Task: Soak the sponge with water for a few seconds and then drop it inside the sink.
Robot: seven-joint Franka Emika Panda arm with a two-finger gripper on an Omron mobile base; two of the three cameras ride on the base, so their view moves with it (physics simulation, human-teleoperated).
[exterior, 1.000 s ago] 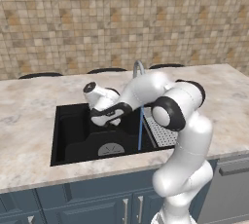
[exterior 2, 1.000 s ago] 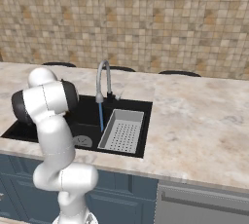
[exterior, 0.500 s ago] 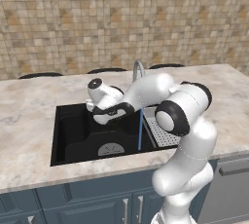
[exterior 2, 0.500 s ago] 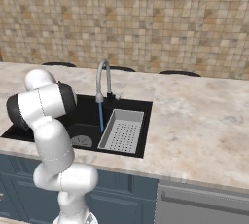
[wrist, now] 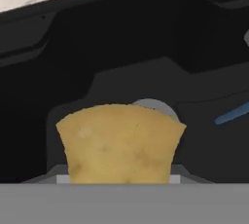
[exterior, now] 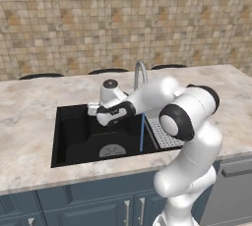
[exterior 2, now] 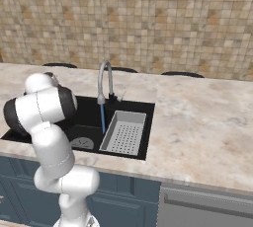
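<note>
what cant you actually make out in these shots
- Gripper fingertips: in the hand view the sponge covers them; in the left base view the wrist hides them.
- Drain: hand view, mostly behind the sponge.
- Left part of the sink: right base view, blocked by the arm.
- Whether the water touches the sponge: hand view shows only a blue streak off to the side.

Marble counter (exterior 2: pixel 197 122) carries black sink (exterior: pixel 78 136); grey strainer tray (exterior 2: pixel 124 133) inside.
</note>
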